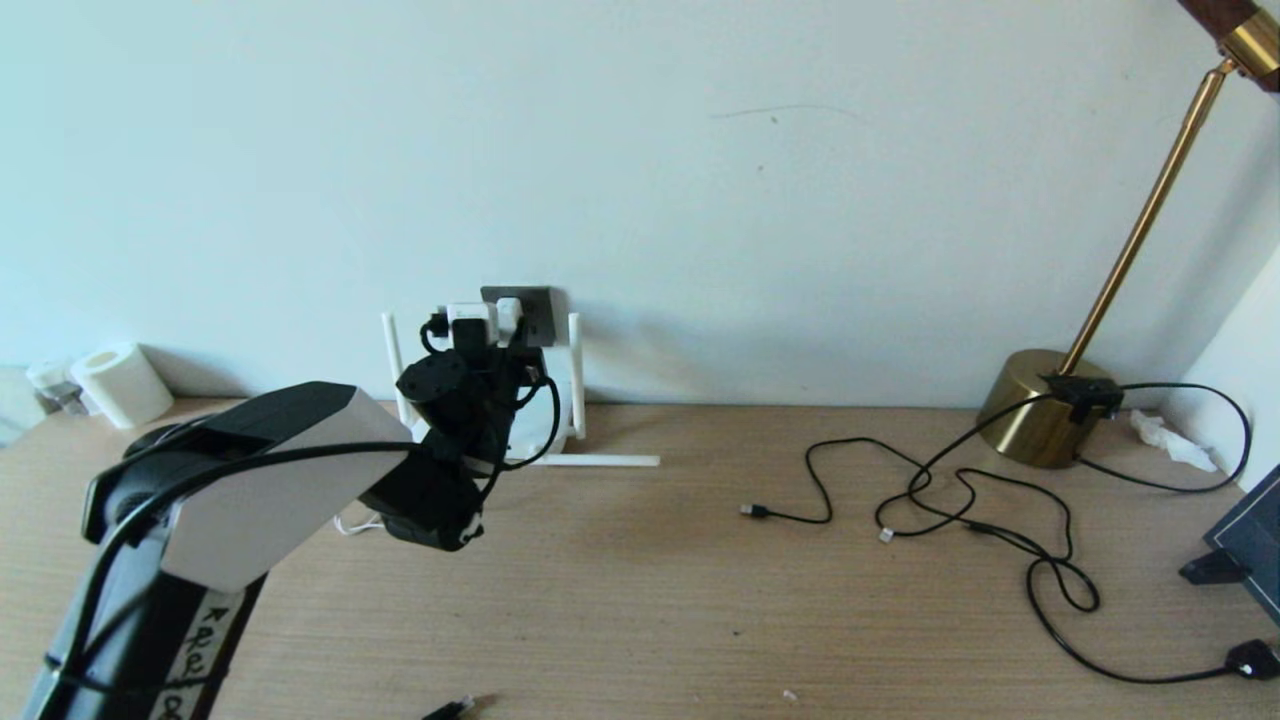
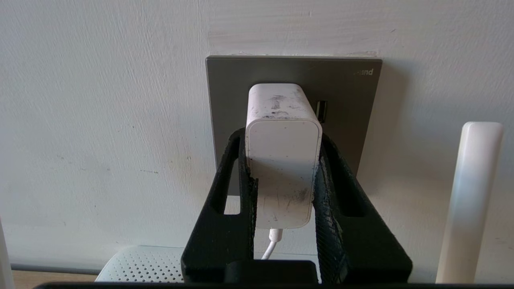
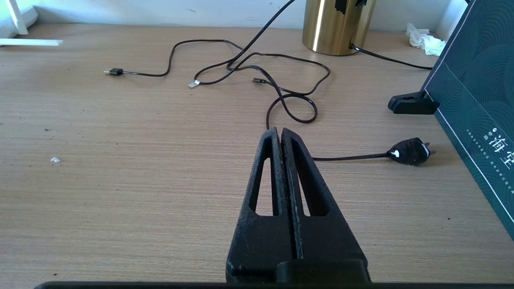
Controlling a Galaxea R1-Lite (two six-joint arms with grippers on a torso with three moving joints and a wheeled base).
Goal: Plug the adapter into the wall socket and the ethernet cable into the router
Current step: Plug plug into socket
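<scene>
My left gripper is shut on the white adapter, one finger on each side, with its thin white cord hanging below. The adapter's far end meets the dark grey wall socket; its pins are hidden. From the head view, the adapter sits at the socket above the router. The white router lies under the gripper, mostly hidden by the arm, with an antenna upright. The ethernet cable's black connector shows at the table's front edge. My right gripper hovers shut and empty over the table.
One router antenna lies flat on the table. Thin black cords tangle at the right, near a brass lamp base and a black plug. A dark green box stands far right. A white roll sits back left.
</scene>
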